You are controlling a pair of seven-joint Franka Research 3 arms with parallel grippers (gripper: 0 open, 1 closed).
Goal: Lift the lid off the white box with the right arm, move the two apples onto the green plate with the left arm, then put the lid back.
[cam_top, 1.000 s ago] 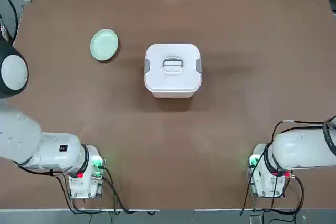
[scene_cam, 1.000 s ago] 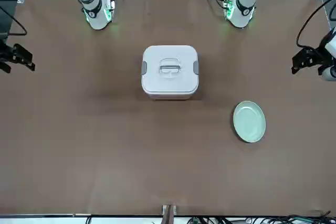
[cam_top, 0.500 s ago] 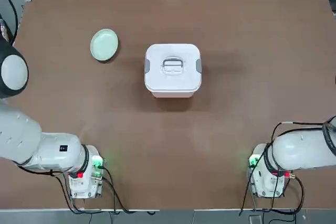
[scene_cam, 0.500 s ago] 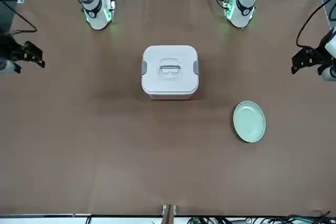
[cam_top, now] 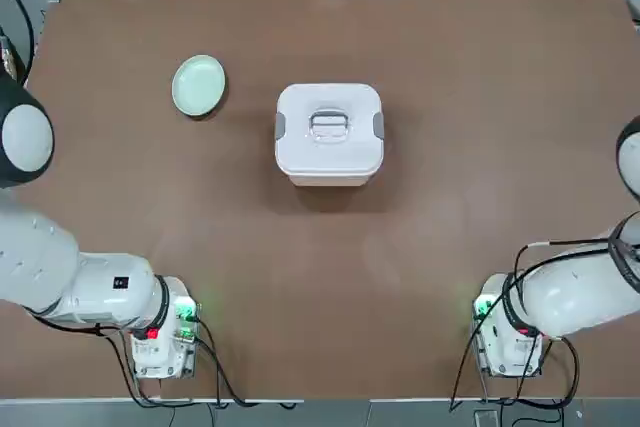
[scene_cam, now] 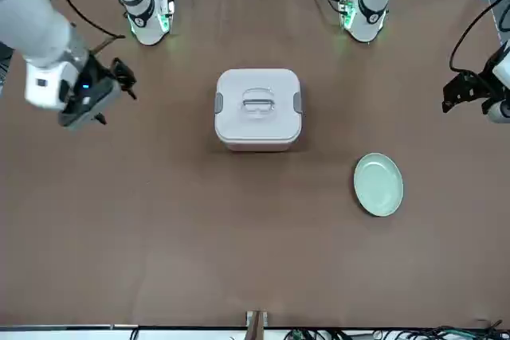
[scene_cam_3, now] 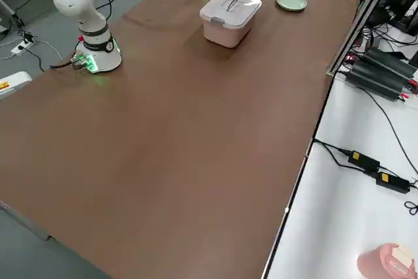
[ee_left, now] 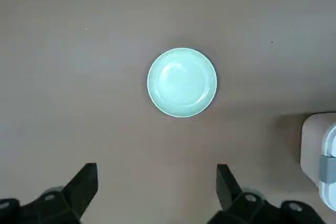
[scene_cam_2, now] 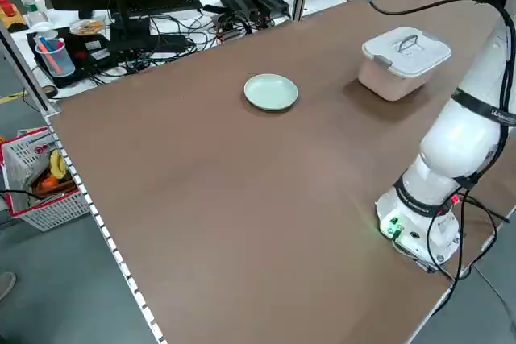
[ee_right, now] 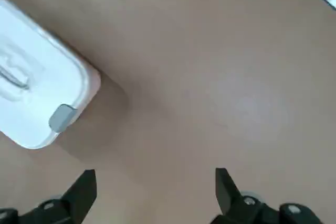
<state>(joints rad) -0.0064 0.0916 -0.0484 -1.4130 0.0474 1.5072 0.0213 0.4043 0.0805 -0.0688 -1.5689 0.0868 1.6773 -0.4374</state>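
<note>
Right gripper [scene_cam: 119, 99] swung inward — open, smooth rounded-square plastic lid [scene_cam: 258, 104] shut.

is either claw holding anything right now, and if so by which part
No, nothing is held: the left claw and right claw are both open and empty.

White box [cam_top: 330, 179] — lid [cam_top: 330, 127] on — right of the green plate [cam_top: 199, 85].
</note>
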